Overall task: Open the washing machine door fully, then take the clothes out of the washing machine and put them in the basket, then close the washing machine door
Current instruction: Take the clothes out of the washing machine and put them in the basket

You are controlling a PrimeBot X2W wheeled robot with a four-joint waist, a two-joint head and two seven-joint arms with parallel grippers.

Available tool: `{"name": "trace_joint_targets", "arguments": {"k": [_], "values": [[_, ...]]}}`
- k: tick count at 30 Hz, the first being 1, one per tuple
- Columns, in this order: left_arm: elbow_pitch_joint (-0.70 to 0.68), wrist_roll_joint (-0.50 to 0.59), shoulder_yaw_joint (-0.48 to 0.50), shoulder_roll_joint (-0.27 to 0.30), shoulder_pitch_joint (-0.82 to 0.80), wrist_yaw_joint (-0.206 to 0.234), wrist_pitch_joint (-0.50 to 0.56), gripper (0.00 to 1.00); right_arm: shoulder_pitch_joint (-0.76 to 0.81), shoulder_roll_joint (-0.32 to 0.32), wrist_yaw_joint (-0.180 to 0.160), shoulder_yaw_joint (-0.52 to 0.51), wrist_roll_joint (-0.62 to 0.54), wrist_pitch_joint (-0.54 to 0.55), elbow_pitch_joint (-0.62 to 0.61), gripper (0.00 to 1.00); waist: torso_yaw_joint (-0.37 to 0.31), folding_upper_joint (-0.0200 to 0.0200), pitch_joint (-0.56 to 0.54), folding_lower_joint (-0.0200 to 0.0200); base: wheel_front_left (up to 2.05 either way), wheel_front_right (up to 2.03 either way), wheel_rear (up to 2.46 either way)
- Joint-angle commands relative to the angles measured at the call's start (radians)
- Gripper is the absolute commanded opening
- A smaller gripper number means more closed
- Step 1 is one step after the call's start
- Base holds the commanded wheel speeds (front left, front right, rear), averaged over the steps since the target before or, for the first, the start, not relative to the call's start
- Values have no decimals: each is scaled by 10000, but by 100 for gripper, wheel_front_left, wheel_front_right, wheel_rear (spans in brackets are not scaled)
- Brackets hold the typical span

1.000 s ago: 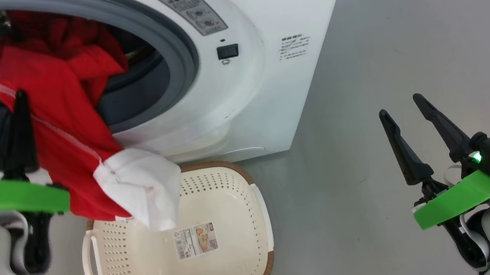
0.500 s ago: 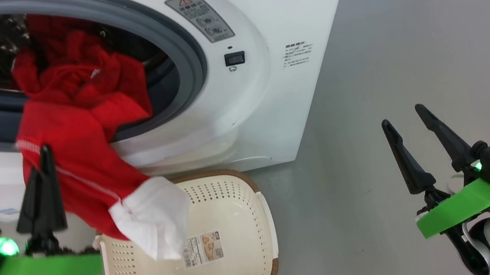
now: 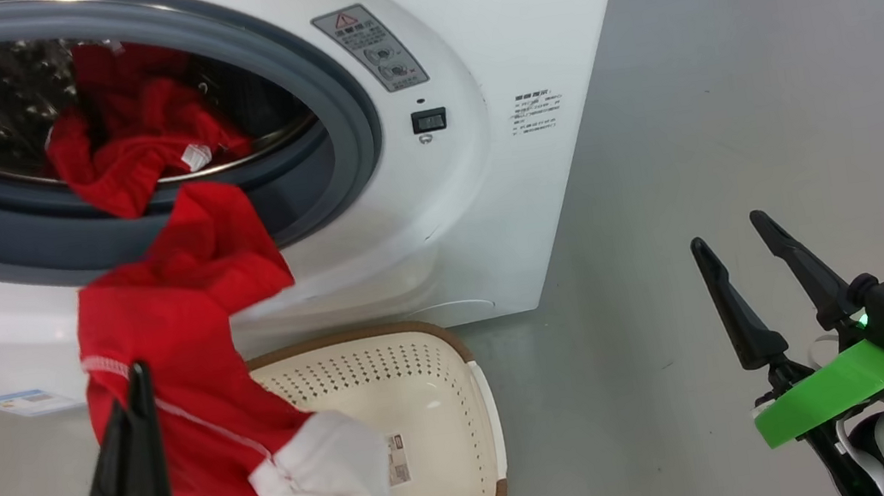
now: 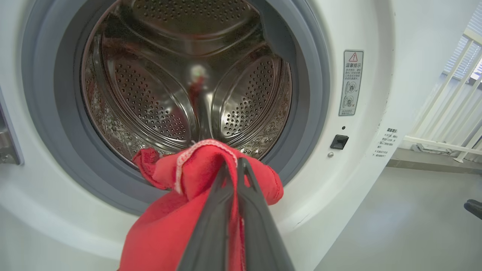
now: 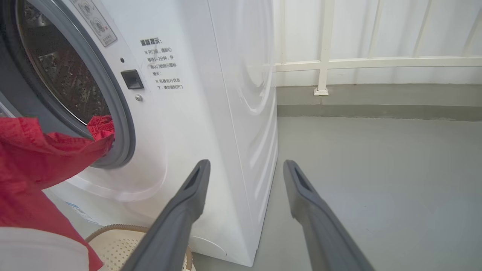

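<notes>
Clothes (image 3: 186,336): red fabric with a white part, lying partly out of the washing machine (image 3: 486,190). A bunched red heap sits at the mouth of the steel drum (image 4: 162,98) and across the grey rubber ring (image 3: 355,122). Apart from it, a long red piece hangs in front of the machine toward the basket (image 3: 384,331). The white part (image 3: 329,489) hangs over the near left side of the basket; whether it touches the basket's bottom cannot be told.

Left end effector (image 3: 134,386): closed, clamped on a fold of the red fabric beside a line of white stitched trim. It is low in front of the machine's opening, near the basket's left edge. In the left wrist view the fabric drapes around both fingers (image 4: 211,233).

Right end effector (image 3: 727,232): fingers apart, holding nothing. It is above the grey floor (image 3: 728,69) to the right of the machine, well apart from the clothes.

Basket: cream-white, perforated, brown rim, standing on the floor just in front of the machine's lower front. A paper label (image 3: 395,447) on its bottom is partly hidden by the white part.

Other: a blue sticker (image 3: 14,401) is low on the machine's front. A white railing (image 5: 376,62) stands beyond the machine.
</notes>
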Motion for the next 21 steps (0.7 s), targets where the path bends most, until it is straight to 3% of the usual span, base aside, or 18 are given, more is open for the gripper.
{"name": "trace_joint_targets", "arguments": {"k": [1,9,21], "values": [[-320,55,273,157,81,-28,-122,0,103,-80,16,249,44,-118,-232,100,1,0,3,0,0,0,0],[929,-68,-408,93,-11,-30,-122,0,42,-97,16,337,52,-118,-220,100,-27,0,120,0,0,0,0],[4721,-648,-1819,59,-1757,-32,-122,0,-244,-31,16,467,38,-118,-307,100,-456,0,627,0,0,0,0]]}}
